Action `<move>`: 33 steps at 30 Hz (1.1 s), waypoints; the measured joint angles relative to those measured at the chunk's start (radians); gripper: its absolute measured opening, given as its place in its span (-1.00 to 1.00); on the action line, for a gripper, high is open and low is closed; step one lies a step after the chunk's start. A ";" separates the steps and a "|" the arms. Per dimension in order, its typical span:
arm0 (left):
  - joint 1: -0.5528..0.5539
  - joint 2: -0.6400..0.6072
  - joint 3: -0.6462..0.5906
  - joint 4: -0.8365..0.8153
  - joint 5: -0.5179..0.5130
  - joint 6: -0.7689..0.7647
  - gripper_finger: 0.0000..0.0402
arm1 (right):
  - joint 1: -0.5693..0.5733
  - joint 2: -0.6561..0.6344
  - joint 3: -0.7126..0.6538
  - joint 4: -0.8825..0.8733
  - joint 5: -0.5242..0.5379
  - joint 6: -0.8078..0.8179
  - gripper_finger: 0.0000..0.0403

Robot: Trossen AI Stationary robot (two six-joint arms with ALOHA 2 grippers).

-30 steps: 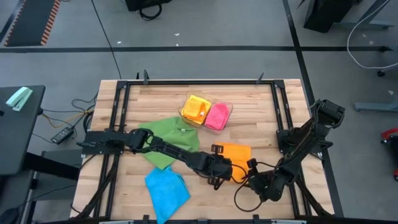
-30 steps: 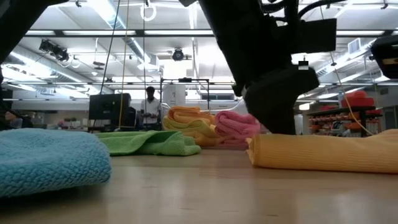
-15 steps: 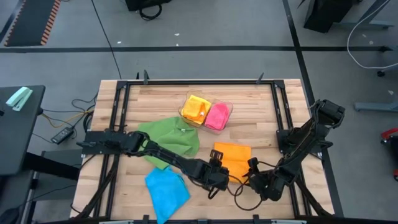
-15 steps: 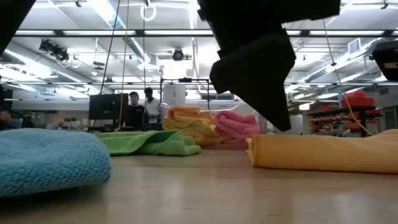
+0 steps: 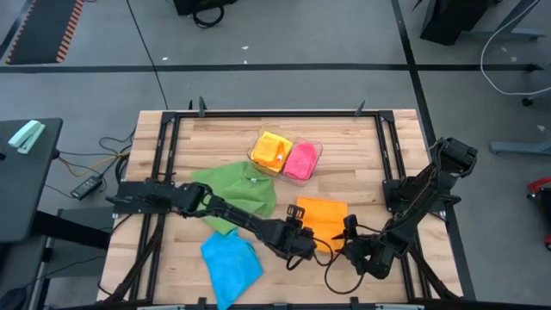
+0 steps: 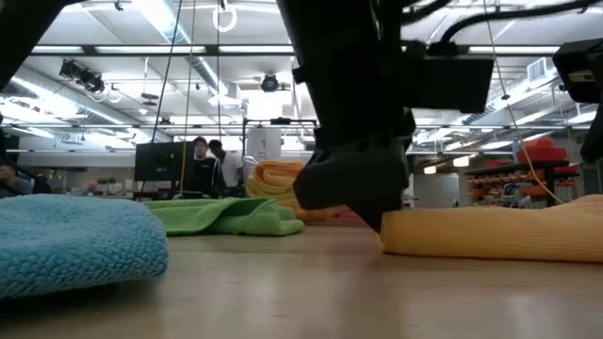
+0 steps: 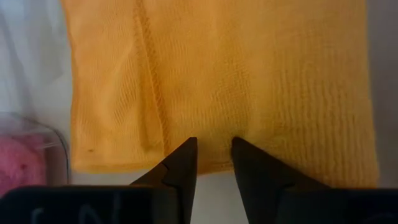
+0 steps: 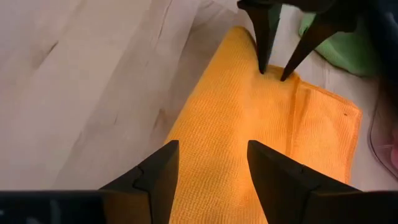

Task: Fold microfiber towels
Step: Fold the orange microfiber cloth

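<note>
I have the left pincer (image 5: 308, 240) at the left edge of the folded orange microfiber towel (image 5: 324, 219), which lies flat on the wooden slatted bench (image 5: 224, 138) toward its right front. From the left wrist view its two dark fingers (image 7: 182, 163) stand a little apart, tips at the towel's hem with nothing caught between them. The right pincer (image 5: 348, 238) sits just beside the same towel's right front corner; its fingers (image 8: 159, 171) are spread wide over the orange cloth, gripping nothing. In the right wrist view I can see the left pincer's tips (image 8: 273, 65) touching down on the far hem.

The crumpled green microfiber towel (image 5: 235, 195) lies left of centre, under the left arm. The bright blue microfiber towel (image 5: 229, 264) lies bunched at the front edge. The yellow towel (image 5: 272, 150) and pink towel (image 5: 300, 160) sit side by side in the clear plastic tray (image 5: 316, 146) toward the back.
</note>
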 joint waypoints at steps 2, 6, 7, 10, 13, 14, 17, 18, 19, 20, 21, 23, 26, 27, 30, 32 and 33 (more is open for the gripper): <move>0.001 0.012 0.004 0.012 0.004 -0.003 -0.45 | 0.000 0.000 0.000 -0.001 0.000 0.000 -0.01; 0.000 0.011 0.004 0.022 0.066 -0.048 -0.45 | 0.000 0.000 0.000 -0.013 -0.003 0.005 -0.01; -0.001 0.010 0.004 0.039 0.085 -0.063 -0.46 | 0.000 0.000 0.000 -0.016 -0.005 0.005 -0.01; -0.013 0.008 0.003 0.072 0.125 -0.111 -0.46 | 0.000 0.000 0.000 -0.016 -0.014 0.010 -0.01; -0.029 0.008 0.003 0.120 0.194 -0.131 -0.46 | 0.000 0.000 0.000 -0.017 -0.031 0.018 -0.01; -0.034 0.009 0.003 0.138 0.209 -0.132 -0.46 | 0.001 0.000 0.000 -0.017 -0.039 0.020 -0.01; -0.046 0.011 0.002 0.169 0.212 -0.126 -0.46 | 0.001 0.000 0.000 -0.017 -0.063 0.023 -0.01; -0.048 0.011 0.002 0.172 0.212 -0.124 -0.46 | 0.001 0.000 0.000 -0.017 -0.069 0.023 -0.01; -0.050 0.007 0.001 0.172 0.212 -0.123 -0.46 | 0.001 0.000 0.000 -0.017 -0.071 0.023 -0.01; -0.050 0.004 0.001 0.169 0.216 -0.122 -0.46 | 0.001 0.000 0.000 -0.017 -0.071 0.023 -0.01; -0.051 0.000 0.000 0.164 0.219 -0.122 -0.45 | 0.001 0.000 0.000 -0.017 -0.071 0.023 -0.01; -0.052 -0.009 -0.002 0.149 0.223 -0.121 -0.46 | 0.001 0.000 0.000 -0.017 -0.071 0.023 -0.01; -0.052 -0.036 -0.003 0.124 0.223 -0.118 -0.45 | 0.001 -0.003 0.000 -0.020 -0.072 0.044 -0.01; -0.052 -0.047 -0.003 0.122 0.221 -0.118 -0.45 | 0.001 -0.009 0.000 -0.026 -0.073 0.065 -0.01; -0.052 -0.073 -0.002 0.113 0.214 -0.121 -0.45 | -0.005 -0.052 0.001 -0.050 -0.072 0.112 -0.01; -0.049 -0.082 -0.002 0.112 0.213 -0.130 -0.45 | -0.011 -0.091 0.001 -0.079 -0.071 0.138 -0.01; -0.048 -0.084 -0.002 0.116 0.207 -0.134 -0.44 | -0.017 -0.114 0.001 -0.096 -0.070 0.156 -0.01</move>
